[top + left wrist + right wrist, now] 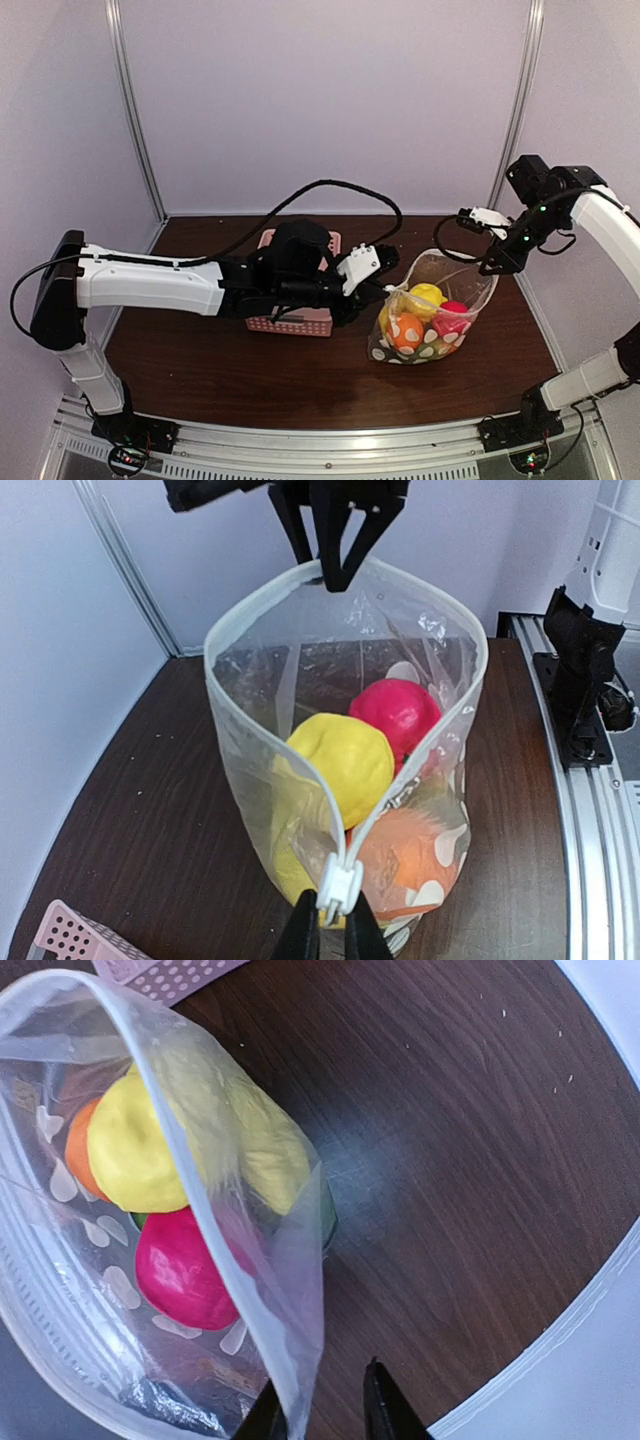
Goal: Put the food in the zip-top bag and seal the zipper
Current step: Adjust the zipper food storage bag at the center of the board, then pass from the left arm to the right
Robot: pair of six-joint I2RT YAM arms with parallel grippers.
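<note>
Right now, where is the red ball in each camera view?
Top camera: red ball right of centre, on the right side inside the bag.
Left wrist: red ball at centre, toward the bag's far side.
Right wrist: red ball at lower left.
Shared landmark: the yellow fruit beside it, in every view.

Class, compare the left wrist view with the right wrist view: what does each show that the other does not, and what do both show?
Only left wrist: the zipper slider pinched by the left end effector, and the right end effector straddling the far rim. Only right wrist: the rim passing between that end effector's own fingertips. Both: the zip-top bag, red ball, yellow piece, orange.
</note>
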